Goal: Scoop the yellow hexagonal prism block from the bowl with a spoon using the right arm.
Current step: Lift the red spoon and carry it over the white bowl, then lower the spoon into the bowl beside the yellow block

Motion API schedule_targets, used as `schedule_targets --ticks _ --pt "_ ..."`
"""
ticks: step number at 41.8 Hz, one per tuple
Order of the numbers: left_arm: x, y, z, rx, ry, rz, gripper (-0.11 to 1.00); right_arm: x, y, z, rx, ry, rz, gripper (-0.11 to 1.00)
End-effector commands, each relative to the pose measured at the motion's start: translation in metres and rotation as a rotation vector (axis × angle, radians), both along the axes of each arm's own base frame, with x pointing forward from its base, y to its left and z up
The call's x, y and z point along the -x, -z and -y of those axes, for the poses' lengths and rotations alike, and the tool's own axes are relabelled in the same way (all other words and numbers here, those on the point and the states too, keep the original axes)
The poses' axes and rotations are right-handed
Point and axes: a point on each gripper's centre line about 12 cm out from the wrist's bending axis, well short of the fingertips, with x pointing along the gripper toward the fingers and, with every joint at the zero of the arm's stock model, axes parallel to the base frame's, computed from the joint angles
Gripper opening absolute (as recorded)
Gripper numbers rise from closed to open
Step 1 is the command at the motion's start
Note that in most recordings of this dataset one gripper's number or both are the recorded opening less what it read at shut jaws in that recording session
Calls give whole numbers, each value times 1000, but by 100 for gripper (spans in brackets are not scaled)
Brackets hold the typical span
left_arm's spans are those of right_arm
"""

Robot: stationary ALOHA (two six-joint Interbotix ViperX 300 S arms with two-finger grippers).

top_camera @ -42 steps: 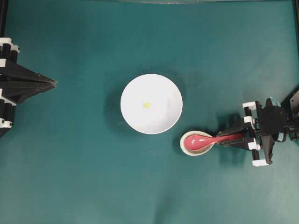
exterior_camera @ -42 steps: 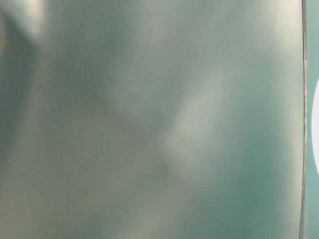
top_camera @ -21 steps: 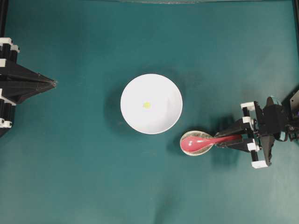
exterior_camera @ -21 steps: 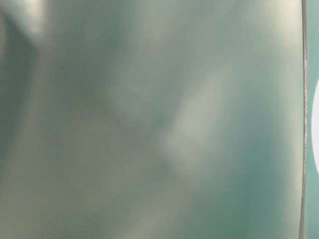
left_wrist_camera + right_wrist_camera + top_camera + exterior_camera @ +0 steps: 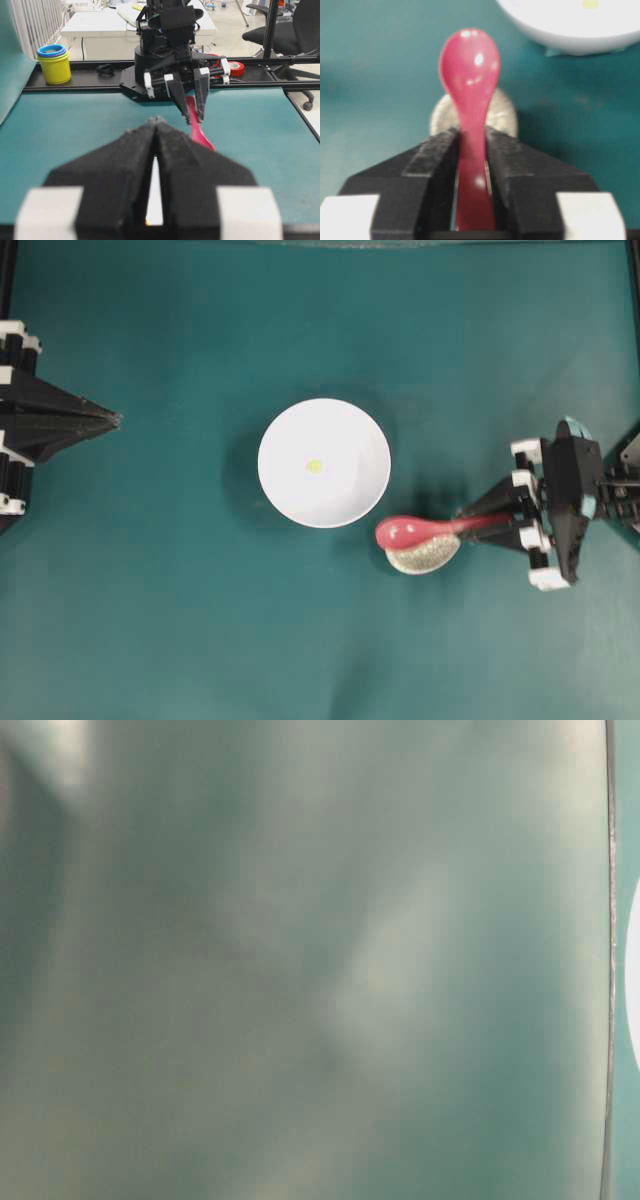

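Note:
The white bowl (image 5: 324, 462) stands mid-table with the tiny yellow hexagonal prism block (image 5: 314, 466) inside it, left of its middle. My right gripper (image 5: 462, 523) is shut on the handle of the pinkish-red spoon (image 5: 410, 532), whose scoop hangs lifted above the speckled oval dish (image 5: 424, 556), just right of the bowl's lower rim. In the right wrist view the spoon (image 5: 470, 75) juts forward from the right gripper (image 5: 471, 134), with the bowl (image 5: 570, 25) at the top right. My left gripper (image 5: 116, 420) rests shut at the far left with nothing in it. Its left wrist view shows the tips of that gripper (image 5: 156, 121) pressed together and the spoon (image 5: 198, 131) beyond.
The speckled dish (image 5: 504, 111) sits on the green mat right under the spoon. The table-level view is a blurred green surface. Beyond the table's far edge in the left wrist view stand a yellow cup stack (image 5: 53, 64) and a red tape roll (image 5: 237, 68).
The right gripper has lifted the spoon out of the speckled dish and carried it up and slightly left, towards the bowl. The left gripper has not moved.

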Motion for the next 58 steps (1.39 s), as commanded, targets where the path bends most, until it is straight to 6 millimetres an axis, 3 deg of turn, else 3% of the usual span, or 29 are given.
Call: schedule_targets --ticks 1,12,23,32,43,58 --pt "-2 -11 0 -5 -1 31 0 -12 -22 6 4 9 5 24" --pt "-2 -11 0 -5 1 32 0 -40 -65 29 31 30 -105 24" --pt "-2 -11 0 -5 1 34 0 -66 -93 59 58 62 -206 24" --pt "-2 -10 0 -5 1 26 0 -87 -83 79 40 85 -362 24" --pt "-2 -10 0 -5 1 25 0 -114 -71 81 19 44 -535 24" --pt "-2 -10 0 -5 1 25 0 -120 -52 82 0 42 -611 24"
